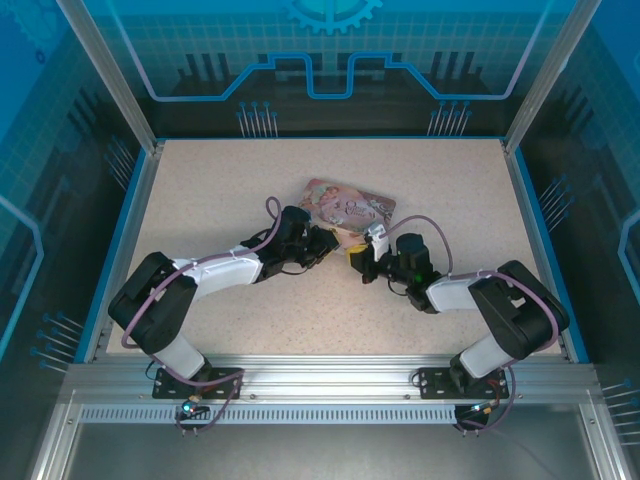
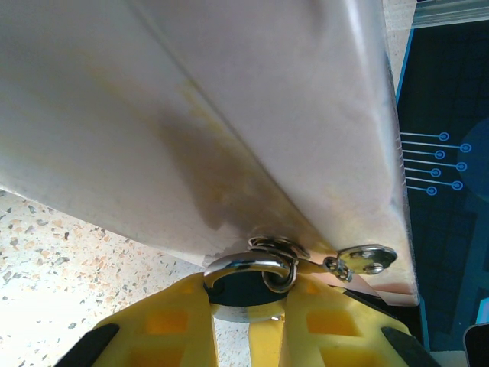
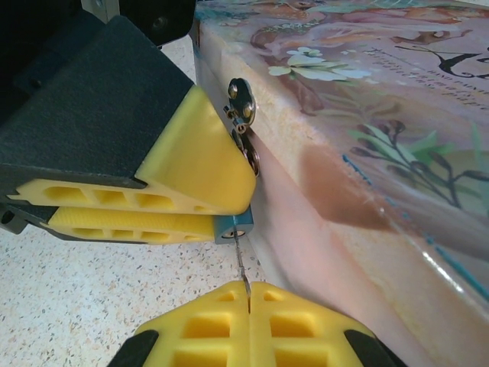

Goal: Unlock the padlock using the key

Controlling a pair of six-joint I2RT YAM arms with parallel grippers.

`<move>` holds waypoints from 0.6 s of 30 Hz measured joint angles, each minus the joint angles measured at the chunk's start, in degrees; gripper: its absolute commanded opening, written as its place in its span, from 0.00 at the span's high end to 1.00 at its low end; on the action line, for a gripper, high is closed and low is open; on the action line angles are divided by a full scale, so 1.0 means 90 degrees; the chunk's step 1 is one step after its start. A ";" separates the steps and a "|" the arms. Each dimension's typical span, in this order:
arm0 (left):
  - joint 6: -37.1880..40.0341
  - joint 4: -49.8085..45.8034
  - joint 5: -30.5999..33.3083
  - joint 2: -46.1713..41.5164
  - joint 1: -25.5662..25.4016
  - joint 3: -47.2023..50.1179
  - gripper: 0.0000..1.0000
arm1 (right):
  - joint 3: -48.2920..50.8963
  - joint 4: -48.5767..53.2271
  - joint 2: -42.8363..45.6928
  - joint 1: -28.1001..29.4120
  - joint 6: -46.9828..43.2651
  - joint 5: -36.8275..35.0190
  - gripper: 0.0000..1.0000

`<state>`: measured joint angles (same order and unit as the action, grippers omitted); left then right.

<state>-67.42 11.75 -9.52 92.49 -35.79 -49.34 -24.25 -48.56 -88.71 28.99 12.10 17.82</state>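
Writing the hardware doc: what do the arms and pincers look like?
Same build: left arm and right arm have black joints, white links, a purple cable looped alongside. The left pincer and right pincer are yellow with hollow cells, black backing.

Black-and-white arms [image 1: 215, 270], purple cables [image 1: 268, 210], yellow fingers [image 3: 191, 153], maybe green light [image 1: 415, 269]

The tin [image 1: 348, 207] lies on the desk [image 1: 220, 190], just behind its centre. The padlock [image 3: 233, 227] hangs at the tin's near side, between the left gripper's [image 1: 333, 243] fingers. The key [image 3: 241, 269] reaches from it into the right gripper [image 1: 360, 265].
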 measured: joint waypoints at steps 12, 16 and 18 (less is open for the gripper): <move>-0.0177 0.0007 0.0061 0.0000 0.0044 0.0000 0.93 | -0.0104 -0.0233 -0.0248 0.0070 0.0039 -0.0075 1.00; -0.0189 0.0012 0.0083 0.0000 0.0044 0.0000 0.93 | -0.0117 -0.0265 -0.0272 0.0068 0.0039 -0.0036 1.00; -0.0189 0.0015 0.0104 0.0000 0.0046 0.0000 0.93 | -0.0138 -0.0265 -0.0274 0.0066 0.0056 0.0024 1.00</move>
<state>-69.12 11.88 -8.58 92.49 -35.38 -49.34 -25.50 -50.94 -91.18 29.58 12.60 18.04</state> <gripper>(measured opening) 0.196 0.049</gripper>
